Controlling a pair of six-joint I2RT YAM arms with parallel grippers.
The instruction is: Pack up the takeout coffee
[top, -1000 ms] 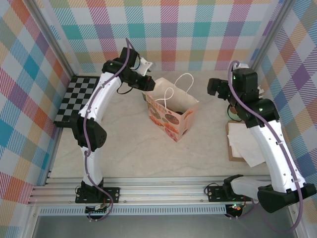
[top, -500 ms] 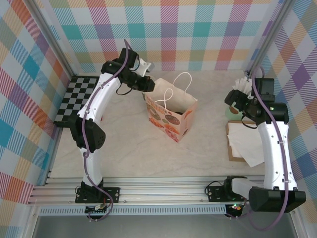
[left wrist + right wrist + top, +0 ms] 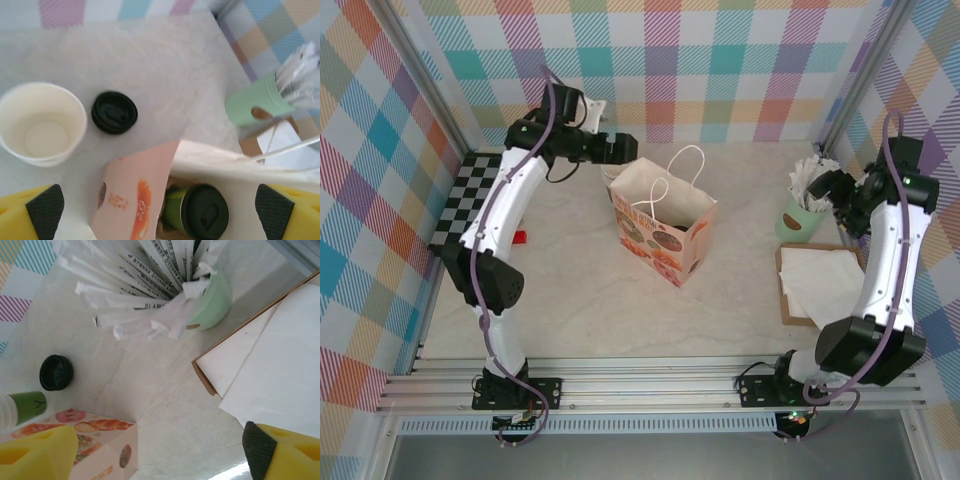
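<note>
Right arm swings out far right, right gripper (image 3: 825, 186) spread wide and empty by the mint cup (image 3: 800, 216). Green coffee cup (image 3: 172, 214), black lid (image 3: 205, 212) on, sits inside the paper bag (image 3: 658, 240); left gripper (image 3: 623, 149) above it gapes wide, holding nothing.

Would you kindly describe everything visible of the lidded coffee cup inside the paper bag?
The lidded coffee cup is a green paper cup, closed with a round black plastic lid. It sits deep inside the paper bag, lid facing up, beside the bag's printed side. Nothing grips it.
</note>
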